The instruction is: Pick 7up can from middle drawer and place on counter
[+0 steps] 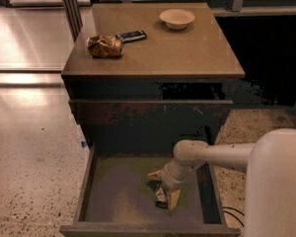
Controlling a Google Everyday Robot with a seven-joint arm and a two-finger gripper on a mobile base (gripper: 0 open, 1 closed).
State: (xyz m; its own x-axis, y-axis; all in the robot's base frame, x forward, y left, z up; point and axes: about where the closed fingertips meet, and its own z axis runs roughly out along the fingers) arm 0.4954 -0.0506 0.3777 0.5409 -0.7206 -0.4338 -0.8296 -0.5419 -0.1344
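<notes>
The middle drawer (86,181) is pulled out at the bottom of the view, showing its grey-green floor. My gripper (164,194) reaches down into it from the right, low over the floor at centre right. A small silvery-grey 7up can (160,196) sits right at the gripper, partly hidden by it. The counter (182,48) is the tan top of the dark cabinet above.
On the counter lie a shiny brown-orange snack bag (104,46), a flat dark phone-like slab (133,35) and a pale bowl (177,18). A shut drawer front (150,112) sits above the open drawer. Speckled stone floor (29,157) is to the left.
</notes>
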